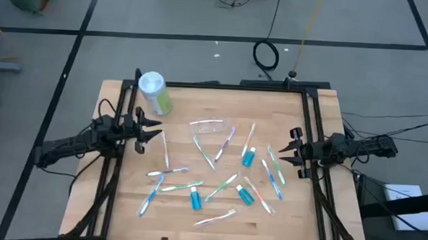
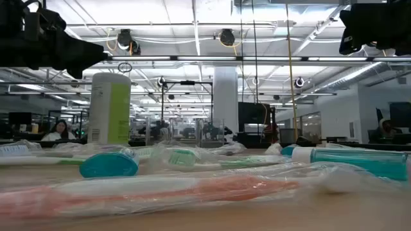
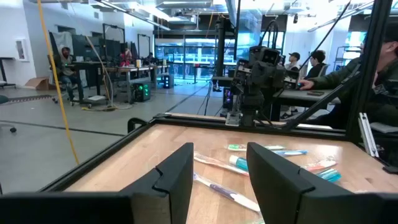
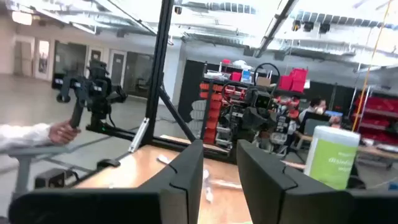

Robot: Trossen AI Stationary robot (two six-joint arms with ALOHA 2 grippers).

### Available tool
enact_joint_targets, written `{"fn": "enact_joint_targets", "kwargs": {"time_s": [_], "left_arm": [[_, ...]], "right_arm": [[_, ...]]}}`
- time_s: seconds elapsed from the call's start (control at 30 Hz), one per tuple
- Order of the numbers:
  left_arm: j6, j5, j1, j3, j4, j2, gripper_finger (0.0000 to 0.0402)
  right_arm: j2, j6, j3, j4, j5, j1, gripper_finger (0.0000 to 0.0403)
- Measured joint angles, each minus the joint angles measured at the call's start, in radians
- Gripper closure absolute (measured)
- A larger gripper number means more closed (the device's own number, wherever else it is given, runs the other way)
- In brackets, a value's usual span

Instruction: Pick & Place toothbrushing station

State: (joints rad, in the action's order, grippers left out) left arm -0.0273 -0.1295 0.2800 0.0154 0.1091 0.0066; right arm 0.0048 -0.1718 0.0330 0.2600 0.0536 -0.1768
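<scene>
Wooden tabletop [image 1: 124, 196] strewn with wrapped toothbrushes [image 1: 211, 188] and small blue tubes [image 1: 248, 157]; clear cup-like holder [image 1: 212, 126] lying mid-table, near the far edge. Green canister [image 1: 154, 93] upright at far left corner. Left gripper [image 1: 150, 130] raised at left edge, jaws released, empty. Right gripper [image 1: 291, 146] raised at right edge, jaws parted, grasping nothing.
</scene>
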Motion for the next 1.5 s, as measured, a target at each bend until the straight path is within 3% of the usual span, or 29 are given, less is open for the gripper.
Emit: {"fn": "enact_joint_targets", "kwargs": {"time_s": [0.3,0.47,0.7,0.87,1.13,1.37,1.5], "left_arm": [[-0.001,0.000,0.000,0.000,0.000,0.000,0.0249],[-0.053,0.000,0.000,0.000,0.000,0.000,0.0249],[-0.262,0.000,0.000,0.000,0.000,0.000,0.0249],[-0.280,0.000,0.000,0.000,0.000,0.000,0.0249],[-0.390,-0.002,0.000,0.000,-0.001,0.000,0.0249],[-0.401,-0.001,-0.001,0.008,-0.002,0.000,0.0249],[-0.384,-0.002,-0.001,0.034,-0.030,0.000,0.0249]], "right_arm": [[0.000,-0.055,0.000,-0.002,0.000,0.000,0.0314],[0.000,0.028,0.000,0.002,0.000,0.000,0.0314],[0.000,0.156,0.000,0.002,0.000,0.000,0.0314],[0.000,0.160,0.000,-0.002,0.000,0.000,0.0314],[0.003,0.328,0.000,-0.052,-0.001,0.000,0.0314],[0.104,0.394,0.003,-0.044,-0.135,-0.001,0.0314],[0.207,0.396,0.042,-0.039,-0.157,-0.001,0.0314]]}}
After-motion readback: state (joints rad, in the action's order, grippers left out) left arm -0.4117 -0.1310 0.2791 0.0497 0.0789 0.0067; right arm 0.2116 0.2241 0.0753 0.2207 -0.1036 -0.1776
